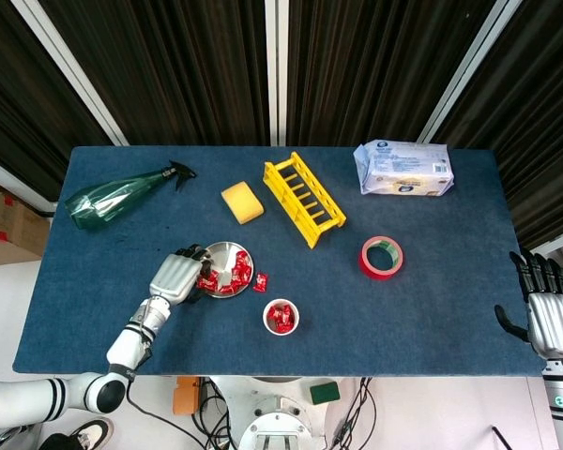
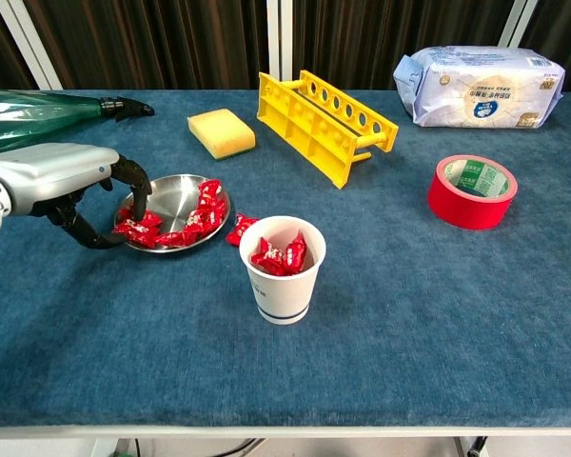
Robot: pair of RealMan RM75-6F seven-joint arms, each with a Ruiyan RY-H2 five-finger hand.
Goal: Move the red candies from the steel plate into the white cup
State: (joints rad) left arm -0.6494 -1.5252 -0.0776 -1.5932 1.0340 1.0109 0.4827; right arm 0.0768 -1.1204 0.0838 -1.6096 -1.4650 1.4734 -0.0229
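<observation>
Chest view shows the left robot hand (image 2: 71,186) curled over the near rim of the steel plate (image 2: 174,193), fingertips down among the red candies (image 2: 176,228); whether one is pinched, I cannot tell. Close firmly on one before lifting toward the white cup (image 2: 284,269).

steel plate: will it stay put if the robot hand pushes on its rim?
Probably not. The steel plate looks thin, shallow and smooth, so it may skid on the cloth. The left robot hand reaches over its near-left rim, where pressing could tilt it and spill the red candies.
</observation>
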